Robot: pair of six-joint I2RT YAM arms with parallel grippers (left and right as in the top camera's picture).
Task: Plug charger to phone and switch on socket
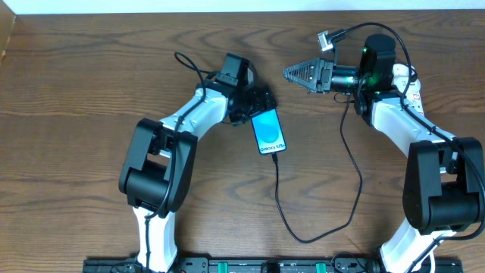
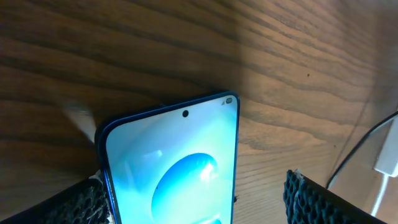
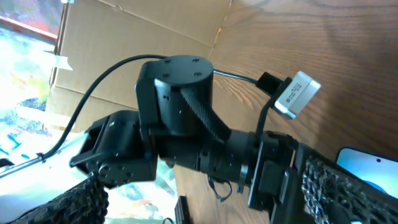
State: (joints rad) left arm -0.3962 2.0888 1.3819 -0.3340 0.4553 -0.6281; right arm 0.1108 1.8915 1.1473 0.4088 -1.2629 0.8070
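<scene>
The phone [image 1: 270,131] lies flat at mid-table, its blue screen [image 2: 180,168] facing up. My left gripper [image 1: 256,110] points down over its far end and stands open. The left finger [image 2: 68,205] is against the phone's edge and the right finger [image 2: 317,199] is well clear of it. The thin black charger [image 1: 282,205] runs from the phone's near end in a loop toward the right arm. A white corner [image 2: 390,152] at the frame edge looks like the socket; the overhead view shows part of it behind the right arm. My right gripper [image 1: 293,73] hangs open and empty, pointing left.
The right wrist view looks past its own wide-apart fingers [image 3: 336,186] at the left arm's wrist [image 3: 180,112] and a cardboard wall [image 3: 124,62]. A thick robot cable [image 1: 379,34] arches over the right arm. The base rail [image 1: 265,265] runs along the table's near edge.
</scene>
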